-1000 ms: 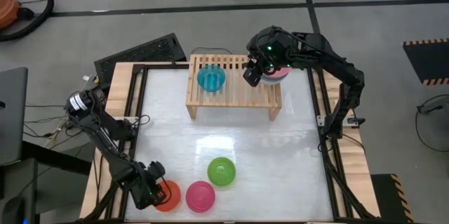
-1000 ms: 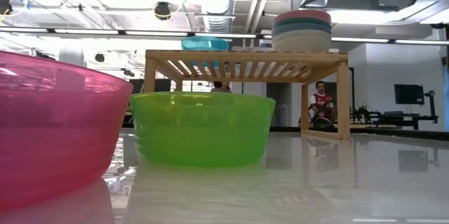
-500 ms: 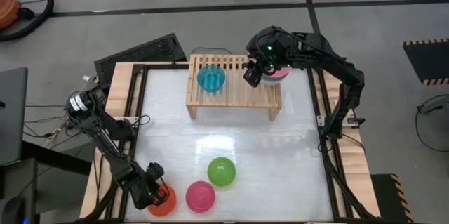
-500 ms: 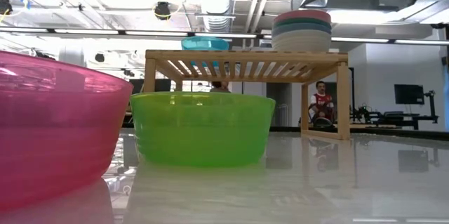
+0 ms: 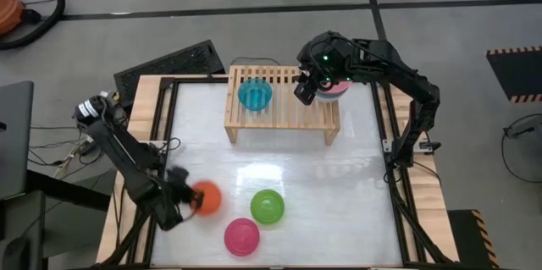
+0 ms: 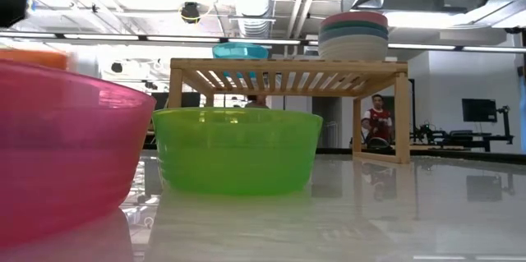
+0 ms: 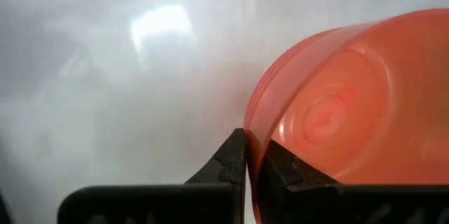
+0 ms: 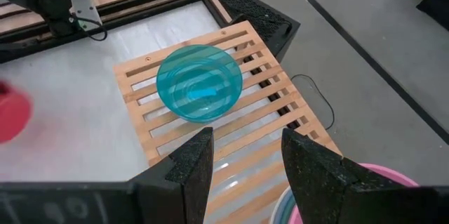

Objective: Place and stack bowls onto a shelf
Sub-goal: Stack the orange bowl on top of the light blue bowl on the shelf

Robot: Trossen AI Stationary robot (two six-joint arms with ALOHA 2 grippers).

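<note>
While left pincer (image 5: 188,199) grips red-orange bowl (image 5: 206,197) by rim, fingers pinched shut on wall, bowl sits raised above surface (image 5: 339,185), left of lime green bowl (image 5: 268,206). Magenta bowl (image 5: 241,236) rests near front edge. Cyan bowl (image 5: 254,94) on shelf (image 5: 288,109); stacked larger bowls (image 5: 337,89) at shelf's right end. Right pincer (image 5: 305,92) hovers over shelf beside stack, fingers spread, empty.

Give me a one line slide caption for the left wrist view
Left gripper pinching the rim of the red-orange bowl above the white table.
</note>
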